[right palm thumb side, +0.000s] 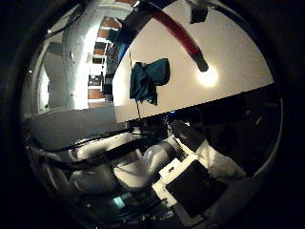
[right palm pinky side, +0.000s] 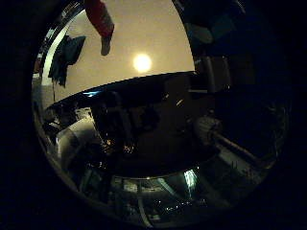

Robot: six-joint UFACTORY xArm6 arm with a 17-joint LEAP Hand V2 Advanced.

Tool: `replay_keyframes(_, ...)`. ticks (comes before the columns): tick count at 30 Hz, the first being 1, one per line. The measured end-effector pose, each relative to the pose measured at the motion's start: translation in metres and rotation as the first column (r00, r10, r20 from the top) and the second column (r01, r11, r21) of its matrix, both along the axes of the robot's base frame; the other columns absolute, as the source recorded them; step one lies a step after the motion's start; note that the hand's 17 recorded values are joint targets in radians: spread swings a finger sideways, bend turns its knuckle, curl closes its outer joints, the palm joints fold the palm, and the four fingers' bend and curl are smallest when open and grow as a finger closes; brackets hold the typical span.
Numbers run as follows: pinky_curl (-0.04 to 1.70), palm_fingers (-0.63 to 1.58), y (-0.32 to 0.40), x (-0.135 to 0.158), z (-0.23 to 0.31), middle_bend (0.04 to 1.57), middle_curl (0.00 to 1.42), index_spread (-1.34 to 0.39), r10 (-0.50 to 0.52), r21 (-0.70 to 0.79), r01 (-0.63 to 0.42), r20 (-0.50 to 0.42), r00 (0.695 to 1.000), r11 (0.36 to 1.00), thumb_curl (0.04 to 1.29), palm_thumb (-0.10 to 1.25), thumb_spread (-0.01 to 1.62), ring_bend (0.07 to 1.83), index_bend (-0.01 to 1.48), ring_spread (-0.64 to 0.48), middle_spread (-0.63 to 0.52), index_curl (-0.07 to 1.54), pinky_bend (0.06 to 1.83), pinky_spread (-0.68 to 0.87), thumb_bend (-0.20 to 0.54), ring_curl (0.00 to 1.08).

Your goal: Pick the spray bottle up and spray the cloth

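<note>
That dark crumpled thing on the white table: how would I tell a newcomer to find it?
Start at the big white table with a bright light glare on it. Near one edge lies the cloth, a rumpled heap. It is dark teal and soft, unlike the long red item beside the glare.

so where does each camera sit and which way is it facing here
Little finger side palm view: on the palm's little-finger edge, looking across the white table at the cloth and a red spray bottle; dark room beyond the table edge. No clear part of the robot hand shows.
Thumb side palm view: on the palm's thumb edge, facing the same table from another angle; white arm parts fill the near side.
Shared: table, cloth, red spray bottle and a lamp glare.
</note>
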State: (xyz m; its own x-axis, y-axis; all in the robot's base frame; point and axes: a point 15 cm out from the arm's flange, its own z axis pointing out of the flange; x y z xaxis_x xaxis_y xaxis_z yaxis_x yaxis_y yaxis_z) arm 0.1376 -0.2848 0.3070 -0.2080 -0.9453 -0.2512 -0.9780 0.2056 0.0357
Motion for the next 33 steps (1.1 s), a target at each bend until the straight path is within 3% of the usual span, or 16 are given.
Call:
replay_keyframes(13, 0.29, 0.16, 0.002, 0.012, -0.014, 0.20, 0.34, -0.29, -0.034, 0.065, 0.033, 0.020, 0.999, 0.997, 0.35, 0.74, 1.01, 0.20, 0.17, 0.21, 0.09, 0.35, 0.20, 0.36, -0.024, 0.20)
replay_keyframes(19, 0.31, 0.15, 0.005, 0.029, -0.022, 0.20, 0.34, -0.26, -0.078, 0.135, 0.066, 0.086, 0.993, 0.989, 0.35, 0.72, 1.02, 0.20, 0.16, 0.22, 0.10, 0.31, 0.22, 0.37, -0.026, 0.22)
replay_keyframes(33, 0.33, 0.15, -0.006, 0.046, -0.029, 0.21, 0.35, -0.22, -0.271, 0.290, 0.196, 0.248, 0.930, 0.937, 0.34, 0.65, 1.03, 0.25, 0.15, 0.21, 0.11, 0.27, 0.26, 0.36, -0.025, 0.26)
